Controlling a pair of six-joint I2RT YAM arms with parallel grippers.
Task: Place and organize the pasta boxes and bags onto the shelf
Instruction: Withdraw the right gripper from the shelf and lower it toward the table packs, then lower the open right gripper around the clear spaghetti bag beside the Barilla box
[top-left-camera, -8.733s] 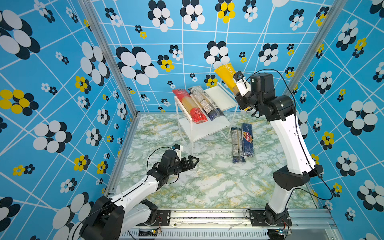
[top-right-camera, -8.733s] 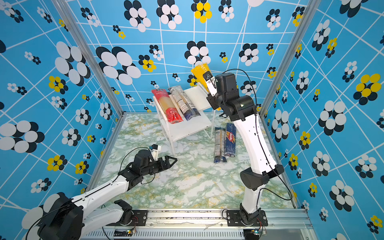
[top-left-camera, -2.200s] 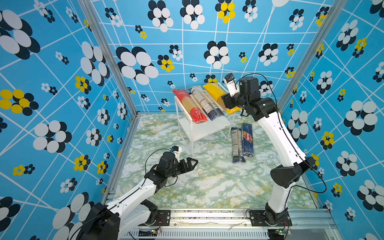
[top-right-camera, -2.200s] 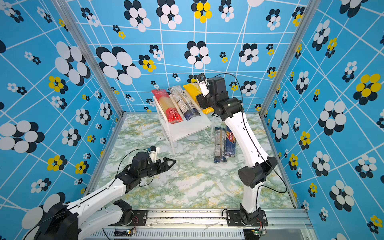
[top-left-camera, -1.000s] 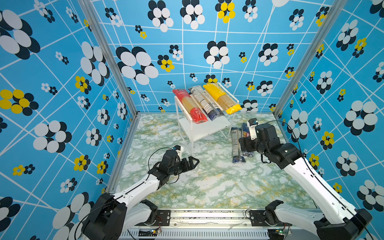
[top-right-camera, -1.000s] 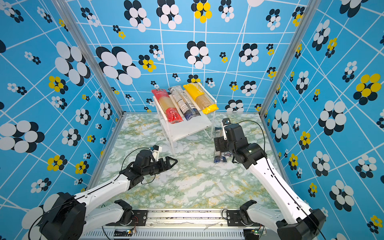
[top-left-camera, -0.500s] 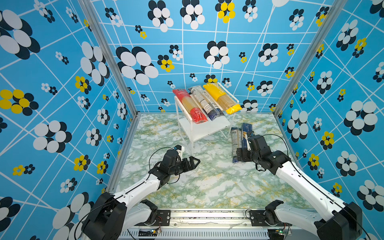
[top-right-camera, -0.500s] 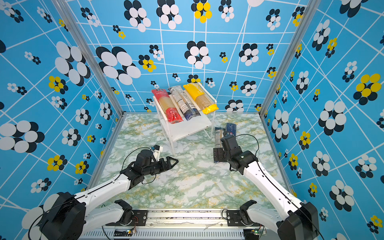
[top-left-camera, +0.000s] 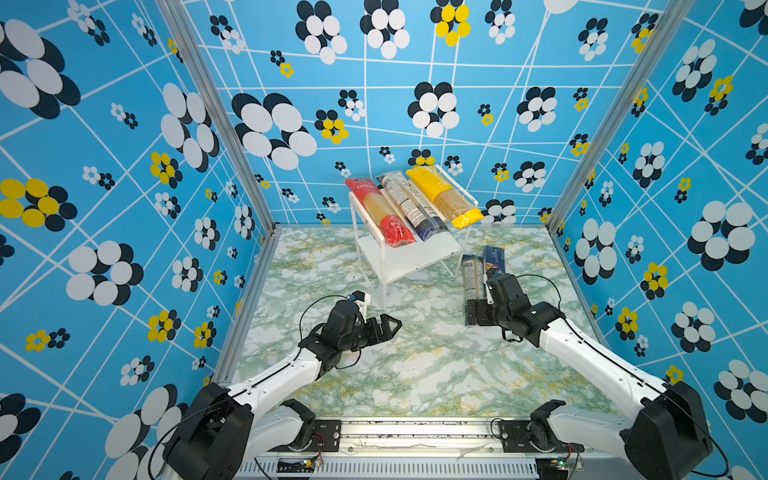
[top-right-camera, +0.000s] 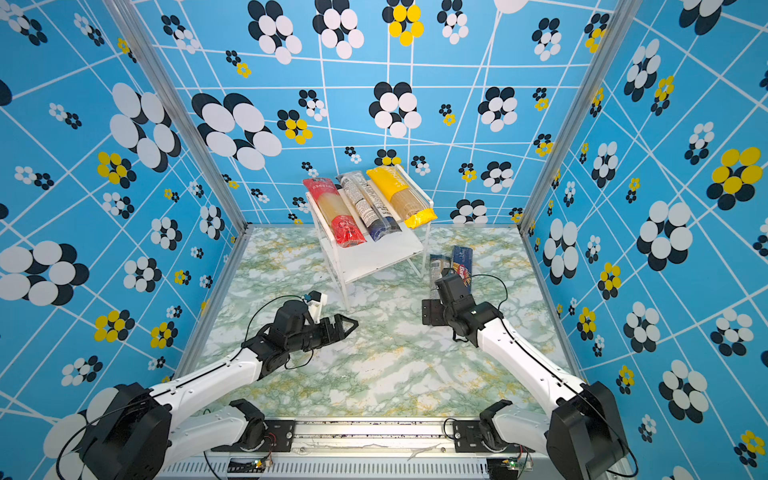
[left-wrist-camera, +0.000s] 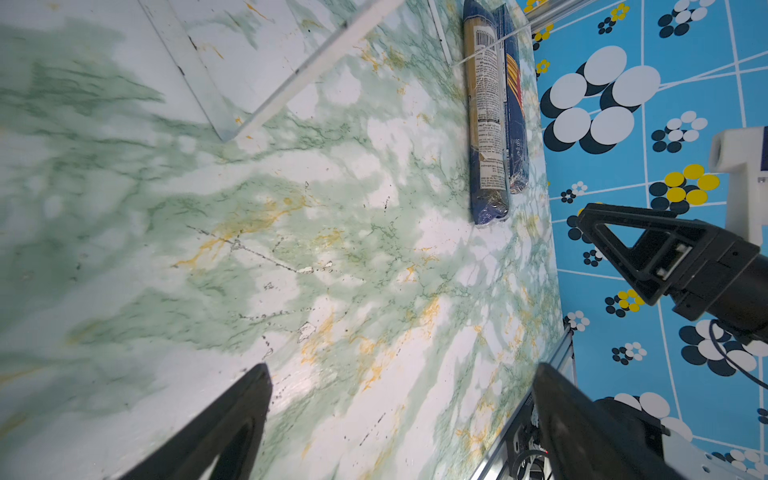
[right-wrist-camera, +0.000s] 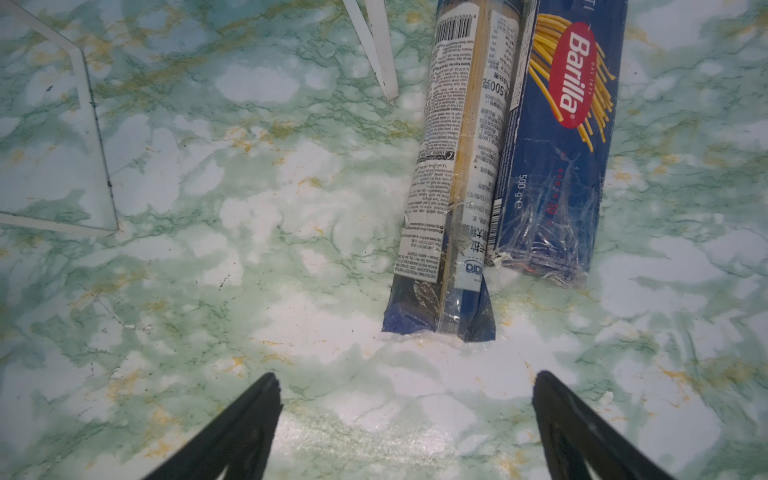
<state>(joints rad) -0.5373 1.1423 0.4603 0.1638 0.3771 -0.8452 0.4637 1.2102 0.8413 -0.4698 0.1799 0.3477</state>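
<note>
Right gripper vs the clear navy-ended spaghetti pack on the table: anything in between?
Nothing. In the right wrist view, only bare marble tabletop lies between the open right gripper and the near end of the clear navy-ended pack.

Just ahead of the right gripper (right-wrist-camera: 405, 380), in line with the gap between its jaws, a see-through navy-ended spaghetti pack (right-wrist-camera: 453, 187) lies on the green marbled tabletop (right-wrist-camera: 249, 291). A navy cardboard Barilla box (right-wrist-camera: 557, 145) touches the right flank of that pack. Ahead and left of those jaws stands the white-boarded acrylic shelf (top-left-camera: 411, 257). Its top board carries, left to right, a red-ended pack (top-left-camera: 380, 212), a second see-through navy-ended pack (top-left-camera: 411, 208) and a yellow pack (top-left-camera: 444, 195).
</note>
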